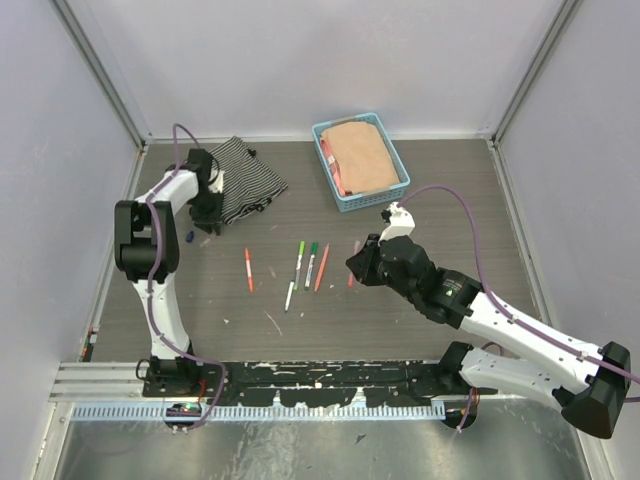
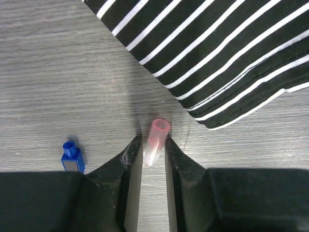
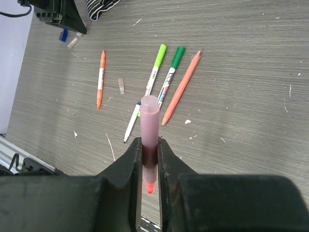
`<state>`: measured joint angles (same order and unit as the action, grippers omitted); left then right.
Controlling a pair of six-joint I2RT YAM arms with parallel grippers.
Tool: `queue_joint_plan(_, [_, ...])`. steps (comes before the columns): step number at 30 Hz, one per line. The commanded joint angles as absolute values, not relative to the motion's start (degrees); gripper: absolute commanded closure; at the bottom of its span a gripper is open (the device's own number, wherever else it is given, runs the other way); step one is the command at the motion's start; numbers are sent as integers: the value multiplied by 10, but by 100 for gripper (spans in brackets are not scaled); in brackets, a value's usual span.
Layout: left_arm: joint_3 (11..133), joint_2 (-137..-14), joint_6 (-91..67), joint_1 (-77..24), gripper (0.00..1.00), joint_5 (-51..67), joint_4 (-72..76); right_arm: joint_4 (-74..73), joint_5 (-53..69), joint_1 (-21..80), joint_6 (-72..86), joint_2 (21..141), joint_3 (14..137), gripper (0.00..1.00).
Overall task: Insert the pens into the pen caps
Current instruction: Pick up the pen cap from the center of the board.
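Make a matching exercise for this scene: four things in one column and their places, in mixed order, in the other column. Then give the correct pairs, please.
Things:
1. pink cap
2. blue cap
3. pink pen
4. striped cloth

Places:
A. gripped by the right end effector
B. lying free on the table, beside the left end effector
C. between the fingers of the left end effector
D. spread on the table, beyond the left end effector

Pairs: 1-C, 2-B, 3-A, 4-D.
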<state>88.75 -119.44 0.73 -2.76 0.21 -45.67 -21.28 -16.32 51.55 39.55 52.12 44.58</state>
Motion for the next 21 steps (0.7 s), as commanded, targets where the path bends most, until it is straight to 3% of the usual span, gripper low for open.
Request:
queue_joint_plan(1, [901, -1208, 10, -25, 73, 30, -470, -194, -163, 518, 404, 505, 471, 100])
queue_joint_plan(8, [879, -1149, -29, -39, 84, 54, -468, -201, -173, 517, 409, 487, 461, 100])
queue_joint_plan(14, [831, -1067, -79, -156, 88, -19, -447, -202, -181, 517, 410, 483, 458, 100])
queue_joint_plan(21, [776, -1041, -132, -254, 89, 6, -418, -202, -195, 518, 410, 470, 448, 100])
